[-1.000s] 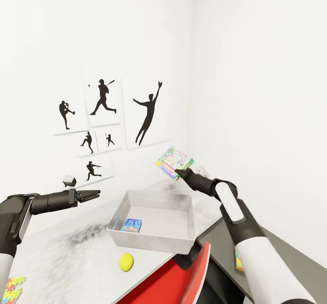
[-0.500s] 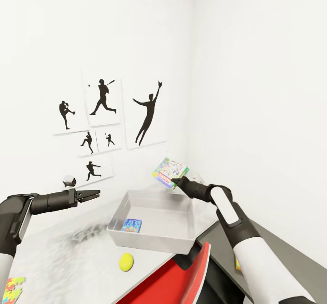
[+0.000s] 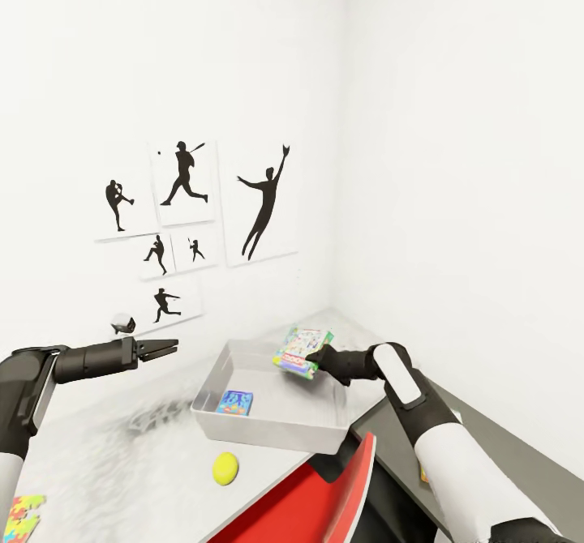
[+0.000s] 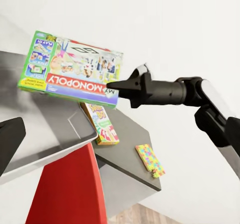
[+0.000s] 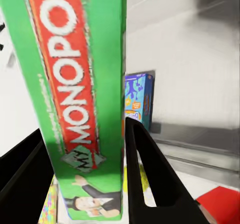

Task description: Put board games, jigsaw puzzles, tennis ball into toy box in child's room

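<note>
My right pincer (image 3: 322, 358) is clamping the green-edged board game (image 3: 301, 352) by its edge, holding it tilted over the toy box (image 3: 272, 425); my left pincer (image 3: 166, 348) is hovering wide open, empty.

Right end effector (image 5: 87, 184) is clamping the green-edged board game (image 5: 75, 98) by its edge; the two dark fingers (image 5: 150, 179) are sitting against either face of the box. Red "MY MONOPOLY" banner is running along the green edge. Past it, a blue board game (image 5: 138, 101) is lying flat on a light grey surface (image 5: 195, 73).
</note>
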Robot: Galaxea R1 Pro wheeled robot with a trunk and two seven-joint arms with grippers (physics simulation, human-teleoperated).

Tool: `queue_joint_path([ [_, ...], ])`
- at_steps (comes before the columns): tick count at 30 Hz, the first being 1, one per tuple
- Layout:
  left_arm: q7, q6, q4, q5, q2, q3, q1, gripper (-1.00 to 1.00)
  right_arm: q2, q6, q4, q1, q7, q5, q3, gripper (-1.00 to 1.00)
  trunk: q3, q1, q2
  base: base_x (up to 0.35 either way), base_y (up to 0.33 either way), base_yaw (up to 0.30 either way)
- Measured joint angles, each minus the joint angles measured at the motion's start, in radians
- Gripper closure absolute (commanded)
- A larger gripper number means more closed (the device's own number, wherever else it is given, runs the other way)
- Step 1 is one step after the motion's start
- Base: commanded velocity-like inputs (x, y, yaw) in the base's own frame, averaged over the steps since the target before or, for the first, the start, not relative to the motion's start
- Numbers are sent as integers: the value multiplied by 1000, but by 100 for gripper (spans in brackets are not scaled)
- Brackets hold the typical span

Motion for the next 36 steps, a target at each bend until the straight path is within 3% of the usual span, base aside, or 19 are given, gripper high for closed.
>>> queue_joint_path([
  [3,-2,0,0,0,2,0,0,-100,4,36,2,-11,-57,-8,-1,100,0,0,0,0,0,0],
  [8,-5,0,0,0,4,1,0,-100,9,99,24,-45,-81,-7,-2,100,0,0,0,0,0,0],
  [11,-7,0,0,1,5,2,0,-100,16,109,81,-77,-96,-4,-2,100,0,0,0,0,0,0],
  [13,-8,0,0,3,6,2,0,-100,22,115,169,-114,-111,-1,-2,100,0,0,0,0,0,0],
  [16,-8,0,0,5,7,3,0,-100,35,118,253,-149,-117,-4,-3,100,0,0,0,0,0,0],
  [24,-8,0,0,6,8,3,0,-100,42,123,318,-177,-121,-1,-3,100,0,0,0,0,0,0],
  [29,-8,0,0,6,8,3,0,-100,45,131,420,-215,-121,3,-4,100,0,0,0,0,0,0],
  [36,-8,0,0,6,8,3,0,-100,46,133,447,-227,-122,3,-5,100,0,0,0,0,0,0],
])
